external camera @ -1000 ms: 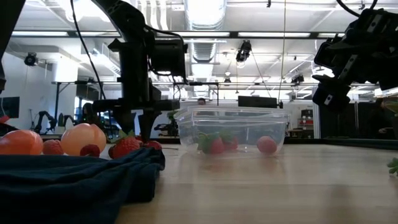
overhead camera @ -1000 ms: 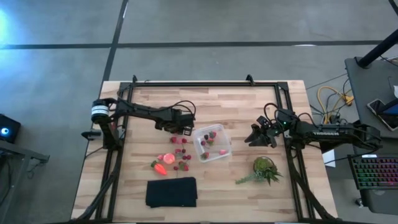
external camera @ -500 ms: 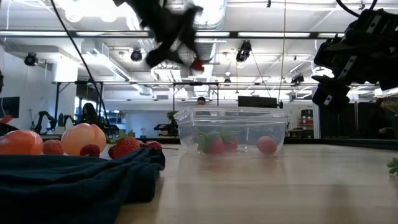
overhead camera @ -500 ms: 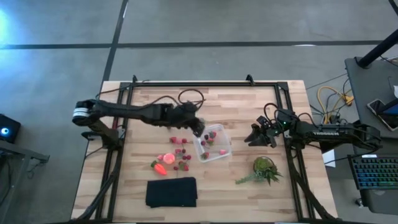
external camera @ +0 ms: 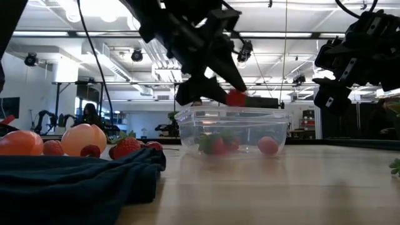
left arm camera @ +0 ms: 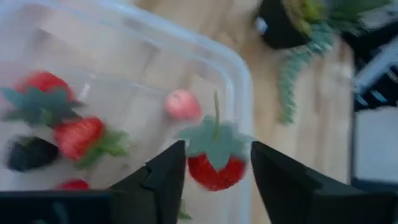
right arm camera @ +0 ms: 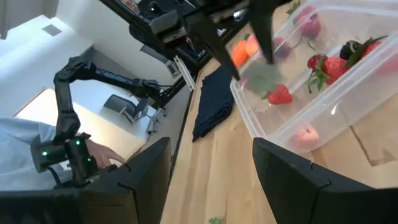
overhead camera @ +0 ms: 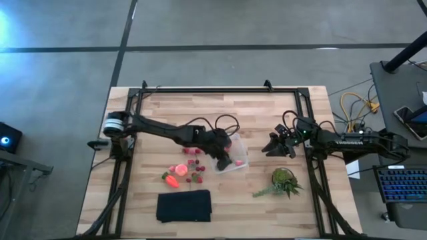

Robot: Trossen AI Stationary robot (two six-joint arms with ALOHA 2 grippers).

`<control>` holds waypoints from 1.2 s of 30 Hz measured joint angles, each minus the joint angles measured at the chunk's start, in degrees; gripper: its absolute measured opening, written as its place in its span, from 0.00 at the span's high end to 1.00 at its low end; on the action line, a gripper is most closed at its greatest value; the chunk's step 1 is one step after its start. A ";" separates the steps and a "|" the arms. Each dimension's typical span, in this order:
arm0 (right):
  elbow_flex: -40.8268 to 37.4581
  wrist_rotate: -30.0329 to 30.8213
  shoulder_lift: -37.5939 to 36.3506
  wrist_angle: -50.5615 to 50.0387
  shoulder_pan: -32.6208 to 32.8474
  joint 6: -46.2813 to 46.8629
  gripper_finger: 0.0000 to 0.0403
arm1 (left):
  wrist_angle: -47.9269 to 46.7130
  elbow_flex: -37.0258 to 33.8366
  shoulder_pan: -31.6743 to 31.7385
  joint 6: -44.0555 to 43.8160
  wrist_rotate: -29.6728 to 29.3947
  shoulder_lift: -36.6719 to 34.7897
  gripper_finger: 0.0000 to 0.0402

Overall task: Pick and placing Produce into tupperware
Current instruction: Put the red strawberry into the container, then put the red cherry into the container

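The clear tupperware [overhead camera: 239,157] stands at the table's middle and holds several strawberries [left arm camera: 78,137] and a pink piece [left arm camera: 183,104]. My left gripper [overhead camera: 223,155] hangs over its open top, shut on a red strawberry [external camera: 235,98]. More produce lies on the table left of the tupperware [overhead camera: 183,170]: red berries, an orange-red piece [external camera: 22,142] and a pinkish round one [external camera: 81,139]. My right gripper [overhead camera: 273,145] waits open to the tupperware's right, above the table. My left gripper pinches the strawberry's red body [left arm camera: 214,173] between its two fingers [left arm camera: 168,177], at their free ends. The fingers slant down from the table's left. The berry is lifted clear, just above the tupperware's rim [external camera: 234,111], with its green cap [left arm camera: 214,140] turned toward the wrist camera.
A black mat [overhead camera: 184,205] lies at the near edge, below the produce pile. A green leafy plant [overhead camera: 283,180] sits near the right gripper, on the near right. A dark metal frame [overhead camera: 200,90] runs round the table. A person's sleeve and hand [right arm camera: 93,152] show beyond the table.
My left gripper rose from the table beside the tupperware's left side with a strawberry. It swung toward the right edge and came down again to just above the tupperware's rim. The right arm kept still.
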 joint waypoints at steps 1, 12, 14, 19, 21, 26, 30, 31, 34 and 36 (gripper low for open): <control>0.00 -0.02 0.00 -0.07 0.00 0.17 0.46 | 0.03 0.35 0.03 -0.01 -0.70 0.29 0.53; 0.00 -0.45 0.28 -0.05 0.00 0.30 0.46 | -29.62 1.86 0.53 8.56 -14.10 -11.19 0.33; 0.00 -0.70 0.26 -0.54 0.00 0.14 0.46 | -41.59 1.54 0.51 17.54 -20.75 -15.48 0.35; 0.00 -0.32 0.90 -0.26 -0.11 -1.24 0.46 | -49.43 -4.52 3.19 34.95 -28.37 -24.58 0.44; 0.00 -0.01 1.00 -0.49 -0.12 -1.72 0.46 | -47.47 -8.33 5.42 37.19 -28.07 -26.83 0.46; 0.00 0.03 1.14 -0.37 -0.15 -1.81 0.46 | -40.41 -17.47 8.63 41.61 -26.09 -28.99 0.50; 0.00 0.03 1.42 -0.49 -0.15 -1.06 0.46 | -35.47 -22.57 8.73 49.33 -24.92 -28.11 0.51; 0.00 0.03 1.40 -0.37 -0.15 -0.89 0.46 | -34.70 -23.41 8.73 50.07 -24.65 -27.54 0.51; 0.00 0.05 1.38 -0.39 -0.15 -0.66 0.46 | -32.45 -24.81 8.93 51.12 -25.40 -25.74 0.51; 0.00 0.20 1.41 -0.39 -0.15 -0.29 0.46 | -31.14 -24.95 9.26 51.18 -25.55 -24.63 0.51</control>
